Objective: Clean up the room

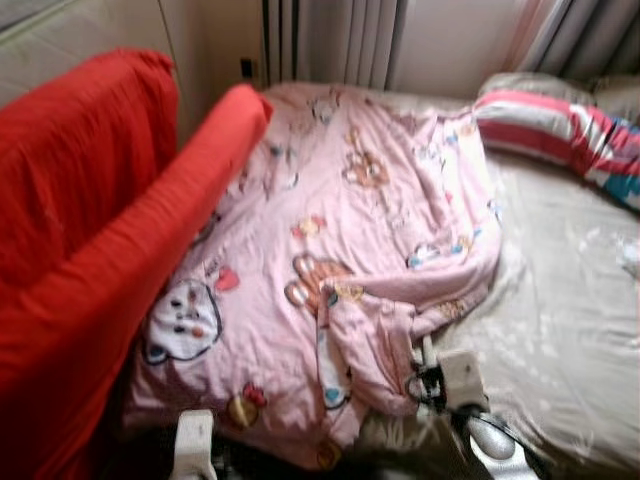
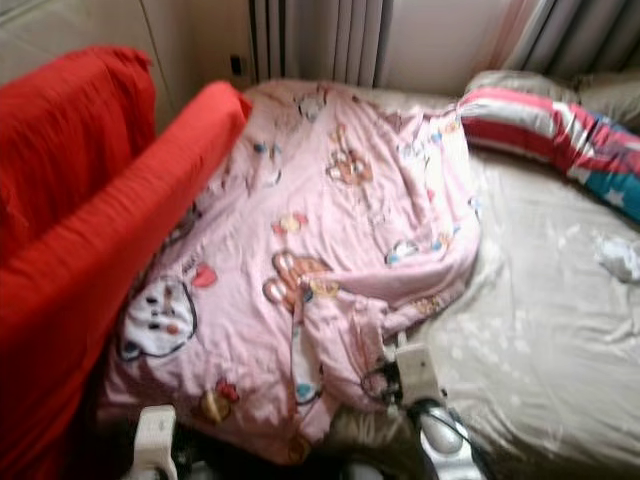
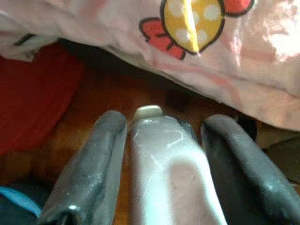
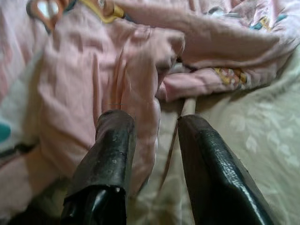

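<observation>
Now we look down on a bed [image 1: 560, 330] with a beige patterned sheet, and a pink cartoon-print blanket [image 1: 340, 250] lies crumpled over its left half, running from the head of the bed down to the foot edge nearest us. Its lower hem is bunched into a thick fold near the middle of the foot edge. A red cover [image 1: 90, 250] is draped over a piece of furniture standing right against the bed's left edge, touching the blanket along that side. At the far right corner of the bed a striped pillow [image 1: 560, 130] in pink, white and teal rests by the curtains [image 1: 350, 40].

Our right tool [image 4: 154, 126] sits at the foot edge of the bed, just beside the bunched fold; its two black fingers [image 4: 110, 154] stand narrowly apart, with a flap of pink fabric and a thin strip of cloth lying between them, though we cannot tell if they press it.

Our left tool [image 3: 161, 140] hangs low beneath the blanket's overhanging hem at the left foot corner, where a yellow candy print [image 3: 192, 18] shows. Its fingers are open, with a pale, smooth bottle-like object [image 3: 161, 159] showing in the gap between them.
</observation>
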